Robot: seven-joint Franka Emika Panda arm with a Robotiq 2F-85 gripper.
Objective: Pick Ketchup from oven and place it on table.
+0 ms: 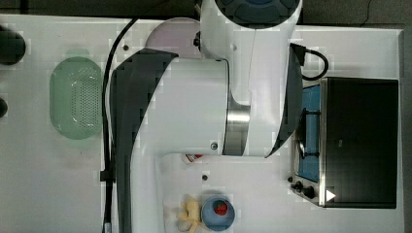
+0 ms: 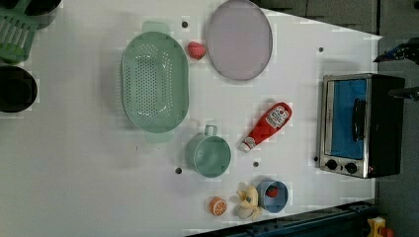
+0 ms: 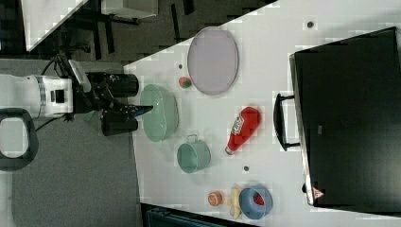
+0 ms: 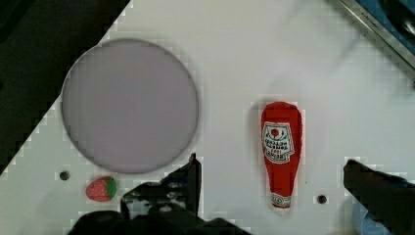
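The white bench [image 2: 74, 187] spreads wide, with bare surface open along the left view's left side. The oven [image 2: 363, 123] sits at the left view's right edge of the bench, blue glass door shut, handle facing the middle. The green colander [image 2: 154, 81] lies well apart from it, the lilac plate [image 2: 239, 38] near the far edge, with the strawberry [image 2: 195, 50] tucked between those two. The Ketchup [image 2: 266, 126] lies flat on the bench, out in the open between the oven and the green mug [image 2: 209, 154], touching neither, cap toward the mug. Small stuff crowds the near edge: the blue bowl [image 2: 272, 196], a yellow toy [image 2: 248, 201], an orange slice [image 2: 217, 206]. In the wrist view the pincer [image 4: 271, 181] hangs spread wide above the Ketchup, empty, one finger on each side of the bottle.
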